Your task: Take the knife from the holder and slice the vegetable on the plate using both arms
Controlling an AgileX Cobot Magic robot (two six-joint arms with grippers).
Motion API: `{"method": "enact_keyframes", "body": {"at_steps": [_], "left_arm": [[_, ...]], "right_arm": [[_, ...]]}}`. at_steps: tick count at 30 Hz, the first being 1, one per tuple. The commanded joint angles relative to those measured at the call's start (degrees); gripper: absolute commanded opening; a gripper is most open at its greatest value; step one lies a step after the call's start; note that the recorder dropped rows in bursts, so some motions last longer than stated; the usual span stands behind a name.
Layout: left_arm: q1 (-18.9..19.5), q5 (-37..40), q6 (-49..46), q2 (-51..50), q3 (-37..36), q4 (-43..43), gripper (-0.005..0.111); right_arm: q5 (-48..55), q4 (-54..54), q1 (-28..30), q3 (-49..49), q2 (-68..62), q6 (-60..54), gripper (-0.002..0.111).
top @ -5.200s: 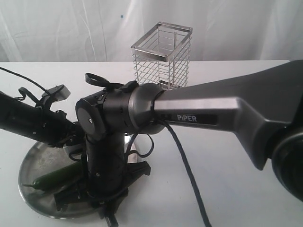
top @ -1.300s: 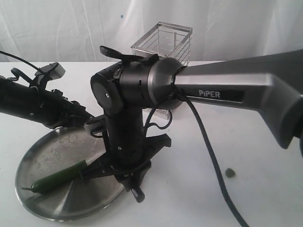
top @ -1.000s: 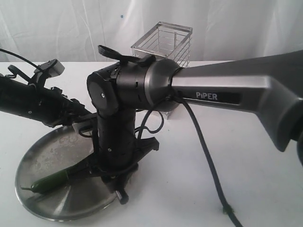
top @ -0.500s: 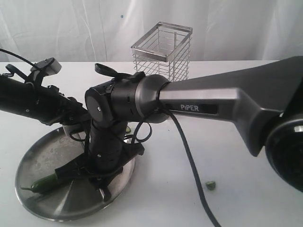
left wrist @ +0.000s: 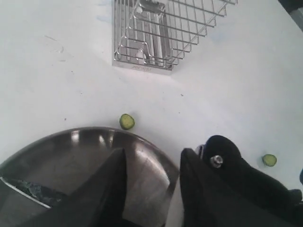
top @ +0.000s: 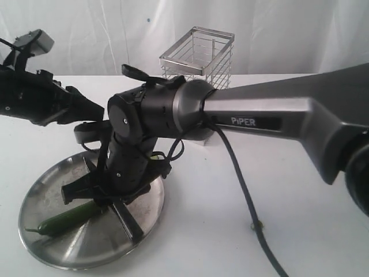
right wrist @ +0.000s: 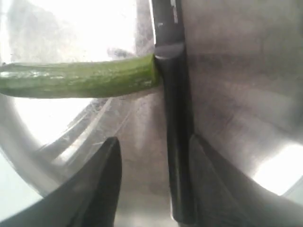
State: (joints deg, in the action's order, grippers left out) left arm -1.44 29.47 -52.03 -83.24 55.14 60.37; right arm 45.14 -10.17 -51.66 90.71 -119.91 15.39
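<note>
The vegetable [top: 66, 217] lies on the steel plate [top: 46, 190], stem end toward the plate's left rim. In the right wrist view its cut end [right wrist: 80, 78] touches the knife [right wrist: 173, 118], which lies flat on the plate [right wrist: 236, 94]. My right gripper [right wrist: 154, 142] is open above the knife, whose black handle lies below the open fingers. The exterior view shows the handle [top: 128, 222] sticking out under my right gripper [top: 109, 196]. My left gripper [top: 95, 118] hangs open and empty above the plate's far edge [left wrist: 94, 146]. The wire holder [top: 199, 63] stands behind.
A cut green slice [left wrist: 127, 121] lies on the white table just beyond the plate rim, another [left wrist: 269, 160] farther off near the right arm's cable [top: 242, 190]. The holder [left wrist: 161, 33] is empty. The right arm's grey link spans the table from the right.
My right gripper has opened and the knife now lies loose on the plate. My left arm has risen up and away from the plate.
</note>
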Motion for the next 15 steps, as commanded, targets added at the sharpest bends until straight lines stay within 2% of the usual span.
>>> {"method": "enact_keyframes", "body": {"at_steps": [1, 7, 10, 12, 15], "left_arm": [[3.2, 0.46, 3.63, 6.1, 0.25, -0.87, 0.038], [8.3, -1.03, 9.08, 12.91, 0.25, -1.8, 0.03], [9.38, -1.34, 13.99, 15.82, 0.25, -5.21, 0.025], [9.38, -2.06, 16.04, 18.07, 0.25, -8.11, 0.018], [9.38, -2.48, 16.03, 22.75, 0.14, -9.47, 0.0]], "right_arm": [[1.02, 2.86, -0.56, -0.17, 3.72, -0.23, 0.043], [2.28, 3.23, -1.76, -4.84, 6.9, -1.82, 0.043], [0.28, 5.34, -2.3, -9.15, 9.65, -1.78, 0.043], [-3.71, 7.04, -2.57, -12.52, 13.03, -0.9, 0.042], [-12.8, 8.58, -2.57, -17.82, 19.7, 0.78, 0.033]]}}
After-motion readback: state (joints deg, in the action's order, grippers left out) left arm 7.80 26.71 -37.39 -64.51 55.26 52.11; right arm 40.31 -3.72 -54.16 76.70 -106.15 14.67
